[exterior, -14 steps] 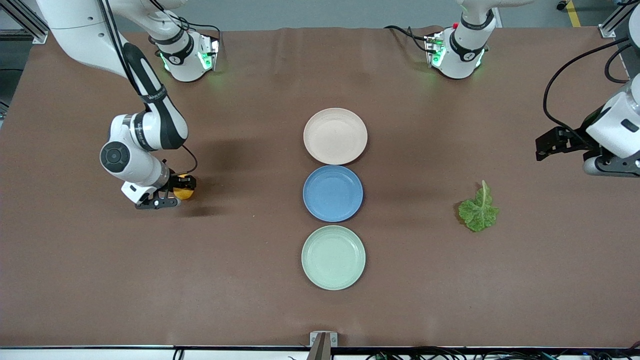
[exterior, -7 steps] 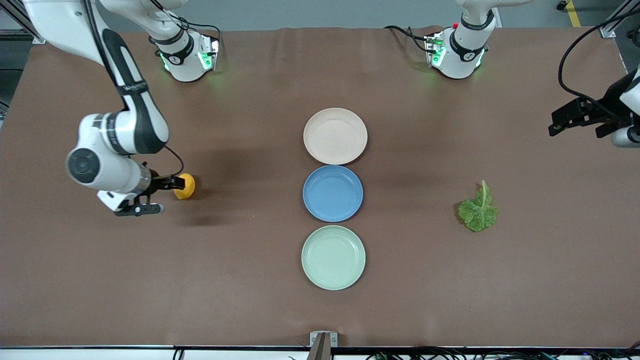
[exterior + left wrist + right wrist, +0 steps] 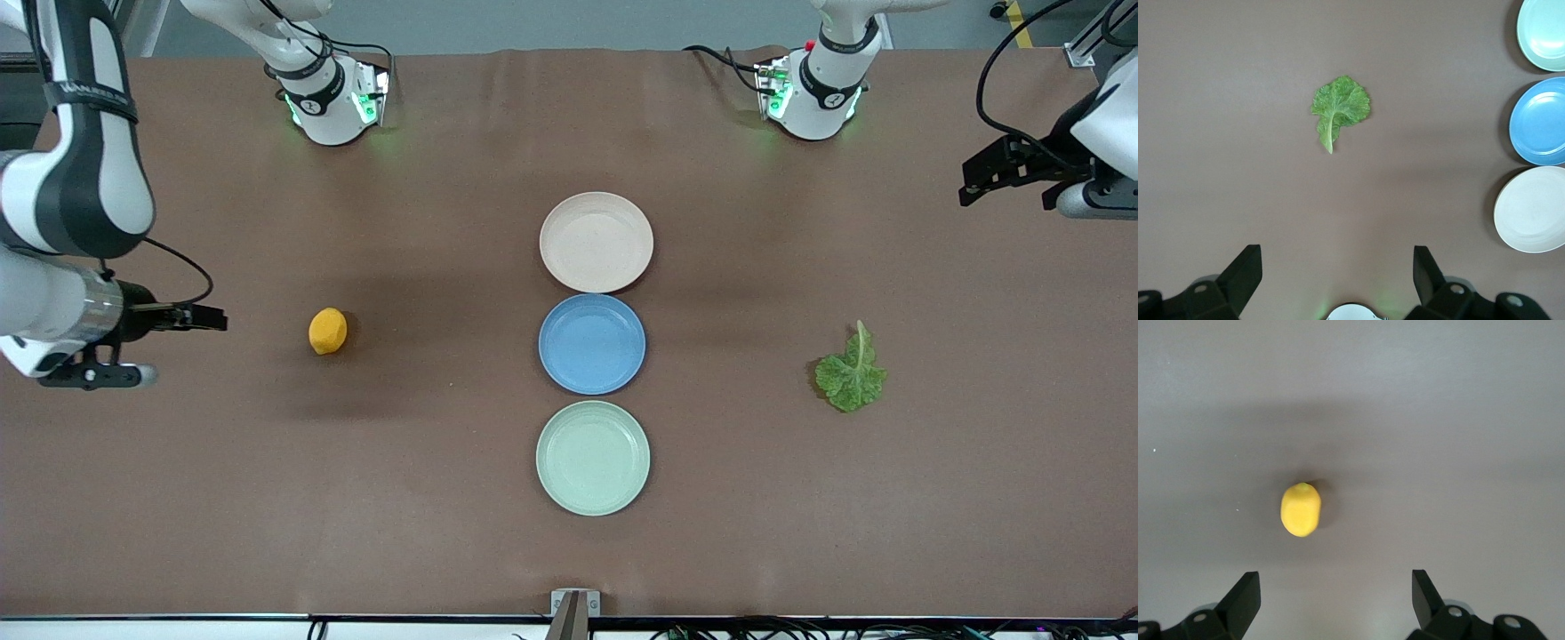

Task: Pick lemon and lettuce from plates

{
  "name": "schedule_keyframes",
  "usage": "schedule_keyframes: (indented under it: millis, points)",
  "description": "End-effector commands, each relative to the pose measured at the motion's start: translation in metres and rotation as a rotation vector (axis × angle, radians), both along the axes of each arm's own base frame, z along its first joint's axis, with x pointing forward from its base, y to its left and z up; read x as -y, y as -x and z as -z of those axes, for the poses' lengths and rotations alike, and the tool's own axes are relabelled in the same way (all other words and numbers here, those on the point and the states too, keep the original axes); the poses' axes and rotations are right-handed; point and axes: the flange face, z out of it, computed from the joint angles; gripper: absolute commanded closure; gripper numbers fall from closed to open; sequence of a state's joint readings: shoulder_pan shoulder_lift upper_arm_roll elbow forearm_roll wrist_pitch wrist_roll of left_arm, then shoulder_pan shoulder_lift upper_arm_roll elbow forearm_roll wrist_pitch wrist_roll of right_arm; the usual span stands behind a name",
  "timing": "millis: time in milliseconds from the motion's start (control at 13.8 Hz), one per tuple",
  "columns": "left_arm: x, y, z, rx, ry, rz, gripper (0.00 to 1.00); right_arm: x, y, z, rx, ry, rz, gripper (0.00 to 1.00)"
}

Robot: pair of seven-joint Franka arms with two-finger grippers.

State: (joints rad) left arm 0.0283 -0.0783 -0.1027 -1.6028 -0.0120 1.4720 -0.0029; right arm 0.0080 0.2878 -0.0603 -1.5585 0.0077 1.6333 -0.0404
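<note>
The lemon [image 3: 327, 331] lies on the brown table toward the right arm's end, off the plates; it also shows in the right wrist view [image 3: 1300, 510]. My right gripper [image 3: 182, 347] is open and empty, apart from the lemon, over the table's edge at that end [image 3: 1336, 600]. The lettuce [image 3: 851, 372] lies flat on the table toward the left arm's end [image 3: 1338, 107]. My left gripper [image 3: 1013, 194] is open and empty, raised well away from the lettuce [image 3: 1338, 280]. The beige-pink plate [image 3: 596, 242] and mint green plate [image 3: 593, 458] are empty.
A blue plate [image 3: 592, 344] sits empty between the two other plates, in a row down the table's middle. The three plates also show in the left wrist view, with the blue one [image 3: 1541, 120] in the middle. The arm bases [image 3: 333, 98] stand along the table's back edge.
My right gripper has let go of the lemon and drawn back toward the right arm's end of the table. The lemon stays where it was set. My left gripper has drifted away from the lettuce.
</note>
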Motion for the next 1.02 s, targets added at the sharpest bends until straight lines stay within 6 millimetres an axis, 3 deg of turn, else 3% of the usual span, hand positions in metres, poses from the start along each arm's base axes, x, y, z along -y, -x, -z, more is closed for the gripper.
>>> schedule_keyframes:
  millis: [0, 363, 653, 943]
  points:
    - [0.001, 0.015, 0.0, 0.023, -0.017, -0.005, 0.0, 0.001, -0.002, -0.036, 0.01, 0.038, -0.023, 0.0]
    - [0.004, 0.015, -0.002, 0.033, -0.021, -0.005, 0.0, 0.007, -0.005, -0.083, 0.048, 0.067, -0.011, 0.0]
    - [0.004, 0.012, 0.001, 0.027, -0.022, -0.02, 0.0, 0.003, 0.005, -0.081, -0.021, 0.047, -0.002, 0.0]
    - [0.0, 0.012, 0.001, 0.025, -0.022, -0.013, 0.0, 0.008, 0.027, -0.095, -0.003, 0.022, 0.003, 0.0]
